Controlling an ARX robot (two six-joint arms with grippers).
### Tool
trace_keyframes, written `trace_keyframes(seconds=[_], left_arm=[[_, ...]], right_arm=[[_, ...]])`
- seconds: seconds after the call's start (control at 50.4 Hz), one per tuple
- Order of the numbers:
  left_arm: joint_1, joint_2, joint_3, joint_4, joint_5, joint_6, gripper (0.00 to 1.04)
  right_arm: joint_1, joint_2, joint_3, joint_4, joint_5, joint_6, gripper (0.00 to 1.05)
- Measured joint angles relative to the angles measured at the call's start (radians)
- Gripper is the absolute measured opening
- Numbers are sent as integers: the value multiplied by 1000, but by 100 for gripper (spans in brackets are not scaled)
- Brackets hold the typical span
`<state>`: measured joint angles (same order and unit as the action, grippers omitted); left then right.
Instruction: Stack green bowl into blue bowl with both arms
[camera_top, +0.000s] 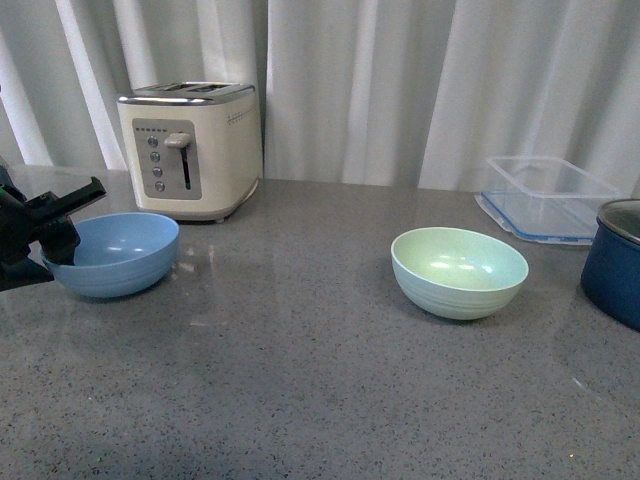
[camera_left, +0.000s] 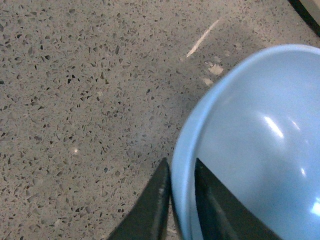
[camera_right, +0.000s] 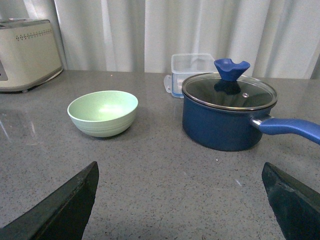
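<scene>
The move turns on the gap between the bowls. The blue bowl (camera_top: 118, 255) sits just in front of the toaster (camera_top: 190, 150), slightly to its left, and the green bowl (camera_top: 459, 272) stands well apart on the toaster's right, further forward. The left gripper (camera_left: 181, 162) is at the blue bowl's rim on the side away from the toaster. One finger is inside the wall and one outside, and they look pinched on it. The right gripper (camera_right: 180, 167) is spread wide and holds nothing. The green bowl lies ahead of it, off towards the toaster side, so the right arm is judged the nearer one for it. Both bowls are round and upright, so neither has a long axis to line up with. The speckled grey counter (camera_top: 300, 380) is flat and slightly glossy. Further from the toaster than the green bowl stand a navy lidded pot (camera_right: 227, 117) and a clear container (camera_top: 548, 195); the pot is near enough to crowd the right arm's reach.
</scene>
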<state>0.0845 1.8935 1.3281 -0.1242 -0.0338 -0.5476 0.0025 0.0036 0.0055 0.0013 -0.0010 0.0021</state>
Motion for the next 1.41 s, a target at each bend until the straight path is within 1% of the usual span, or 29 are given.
trace_keyframes(seconds=[0.079,0.099,0.198,0.258,0.357,0.476,0.556,0.655,0.913,1.131,1.389,1.409], left_arm=[[-3,-15,-4,2,15,3,5],[-7,-23,-7,2,16,-3,3],[-29,-61,-11,2,27,-3,4],[-63,-102,-11,2,26,-3,4],[-150,-147,-7,3,15,-2,4],[-249,-132,21,-1,6,1,4],[-291,-96,54,-14,-7,-1,4],[-323,-48,89,-25,-14,0,4],[-348,63,161,-61,-39,0,4],[-357,138,208,-81,-40,0,4],[-370,157,231,-86,-33,5,4],[-373,158,232,-86,-26,8,5]], right_arm=[[0,0,0,0,0,0,95],[0,0,0,0,0,0,95],[0,0,0,0,0,0,95],[0,0,0,0,0,0,95],[0,0,0,0,0,0,95],[0,0,0,0,0,0,95],[0,0,0,0,0,0,95],[0,0,0,0,0,0,95],[0,0,0,0,0,0,95],[0,0,0,0,0,0,95],[0,0,0,0,0,0,95],[0,0,0,0,0,0,95]])
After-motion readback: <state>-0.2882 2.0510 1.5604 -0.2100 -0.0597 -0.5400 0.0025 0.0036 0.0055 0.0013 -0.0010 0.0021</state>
